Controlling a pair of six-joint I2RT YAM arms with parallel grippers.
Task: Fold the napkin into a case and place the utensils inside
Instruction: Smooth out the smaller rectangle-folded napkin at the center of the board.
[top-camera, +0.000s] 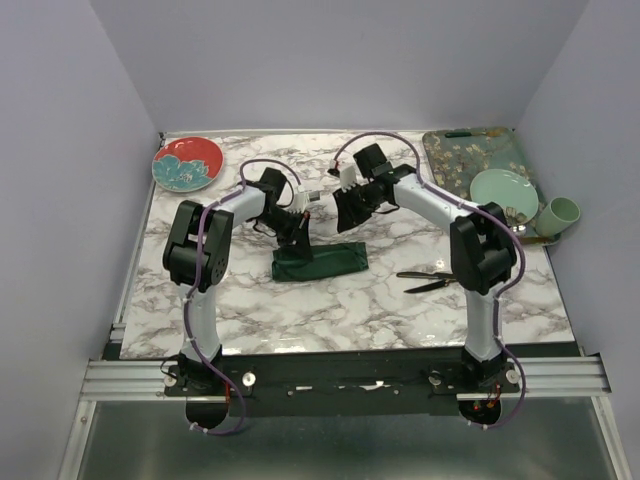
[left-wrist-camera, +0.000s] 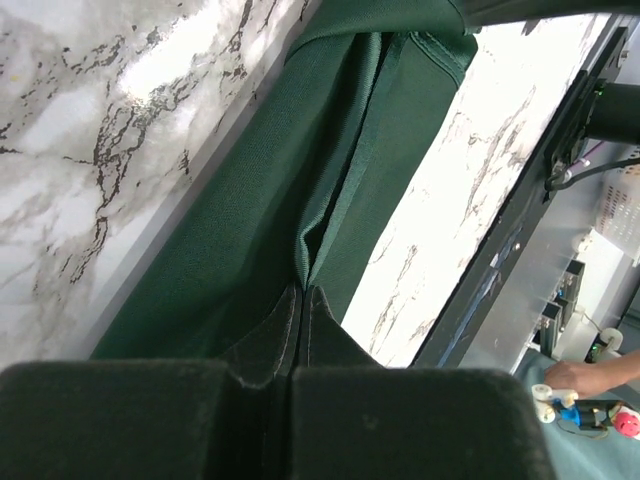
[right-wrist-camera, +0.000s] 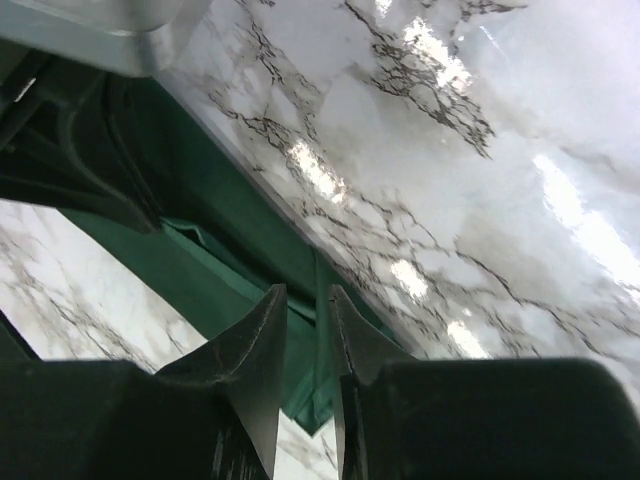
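- Pinches the left end of the folded napkin (top-camera: 322, 262), mid-counter (top-camera: 350, 310), in the left tool (left-wrist-camera: 290, 370), pressed together on a crease, probably to anchor it.
- Hovers the right tool (right-wrist-camera: 308, 310) over the napkin's edge, tips narrowly parted, holding nothing.
- Has the utensils (top-camera: 430, 280) lying right of the napkin, well apart, with bare marble between.

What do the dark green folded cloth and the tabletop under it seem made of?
Dark green folded cloth: woven fabric, matte; fine weave and stitched hems show. White grey-veined tabletop: glossy marble look, bright reflections; possibly a printed laminate.
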